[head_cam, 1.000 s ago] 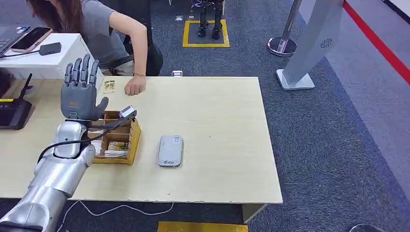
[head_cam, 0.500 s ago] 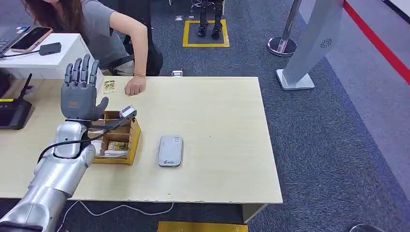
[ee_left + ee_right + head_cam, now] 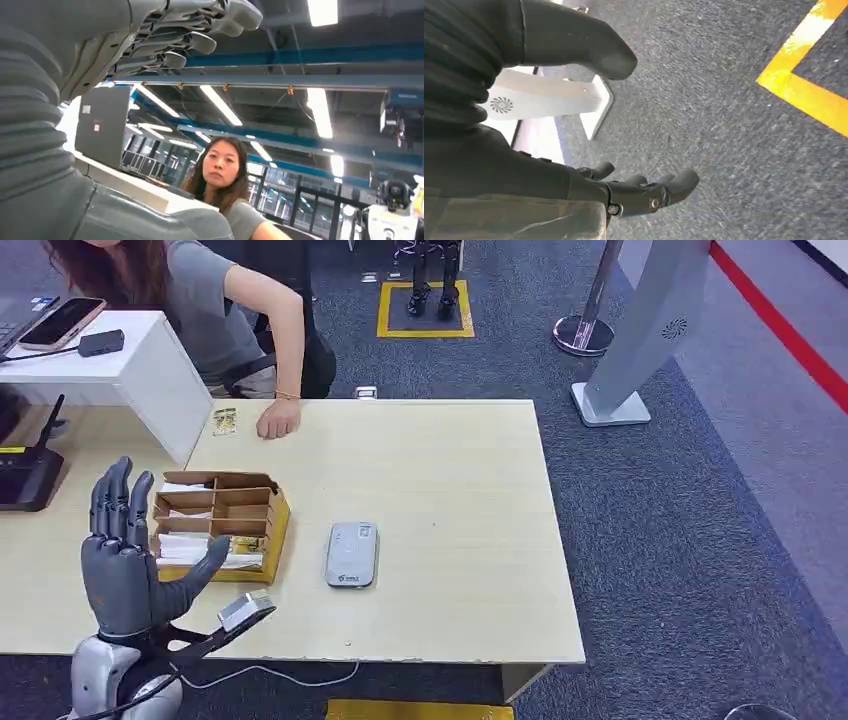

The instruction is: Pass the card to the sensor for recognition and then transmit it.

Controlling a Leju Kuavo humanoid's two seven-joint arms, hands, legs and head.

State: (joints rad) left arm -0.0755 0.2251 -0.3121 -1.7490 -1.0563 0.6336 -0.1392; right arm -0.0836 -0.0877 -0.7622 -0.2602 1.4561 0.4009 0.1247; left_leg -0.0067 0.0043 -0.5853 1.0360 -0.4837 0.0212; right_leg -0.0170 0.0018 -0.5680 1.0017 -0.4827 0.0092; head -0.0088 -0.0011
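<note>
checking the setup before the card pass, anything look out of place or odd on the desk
One thing: a small card lies loose on the desk by the person's hand, outside the wooden box that holds the other cards. The grey sensor lies flat beside the box; nothing looks spilled or damaged.

- The head view is bright and even; the counter (image 3: 430,480) is lit flat, with soft, faint shadows just beside the box (image 3: 222,525) and the grey device (image 3: 351,553).
- The left hand (image 3: 125,565) is sharp, its fingers (image 3: 110,505) slightly soft at the tips.
- In the left wrist view, ceiling strip lights (image 3: 320,112) beyond the fingers (image 3: 200,42) glare white; the hand's near cover is dark and out of focus.
- In the right wrist view, the carpet (image 3: 724,100) past the fingers (image 3: 664,187) is clear, without motion blur; the near thumb is dim.
</note>
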